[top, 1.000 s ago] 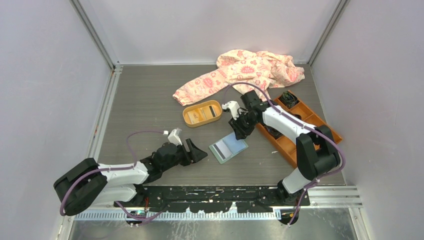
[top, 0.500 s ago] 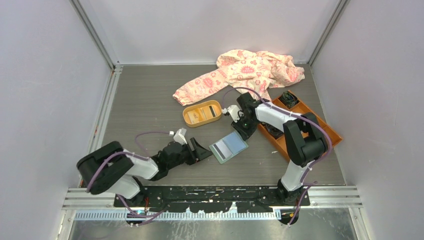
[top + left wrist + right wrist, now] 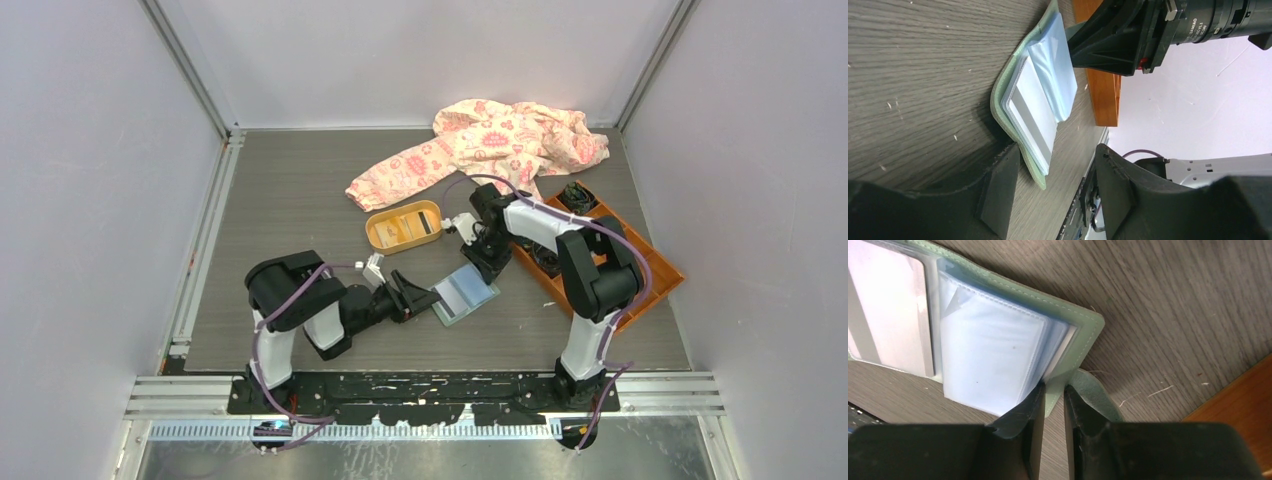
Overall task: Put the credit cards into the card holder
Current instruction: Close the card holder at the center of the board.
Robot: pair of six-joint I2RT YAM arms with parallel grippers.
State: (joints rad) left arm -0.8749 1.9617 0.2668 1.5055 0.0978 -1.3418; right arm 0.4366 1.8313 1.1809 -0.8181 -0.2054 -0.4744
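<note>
The pale green card holder (image 3: 463, 294) lies open on the table, a light grey card (image 3: 441, 297) on its left half and clear sleeves on its right. My right gripper (image 3: 487, 262) is shut on the cover's far right edge (image 3: 1053, 395), beside the snap tab (image 3: 1095, 390). My left gripper (image 3: 420, 297) is open, its fingers either side of the holder's near left corner (image 3: 1040, 177). In the left wrist view the card (image 3: 1033, 115) rests on the green cover (image 3: 998, 100). More cards (image 3: 400, 228) lie in the orange oval tray (image 3: 377, 236).
An orange compartmented box (image 3: 650, 262) stands at the right, close behind my right arm. A pink patterned cloth (image 3: 490, 145) lies at the back. The oval tray sits just behind the holder.
My left arm has swung right and forward, bringing its open fingers up to the holder's left corner. My right gripper has shifted slightly and closed on the holder's right edge.
</note>
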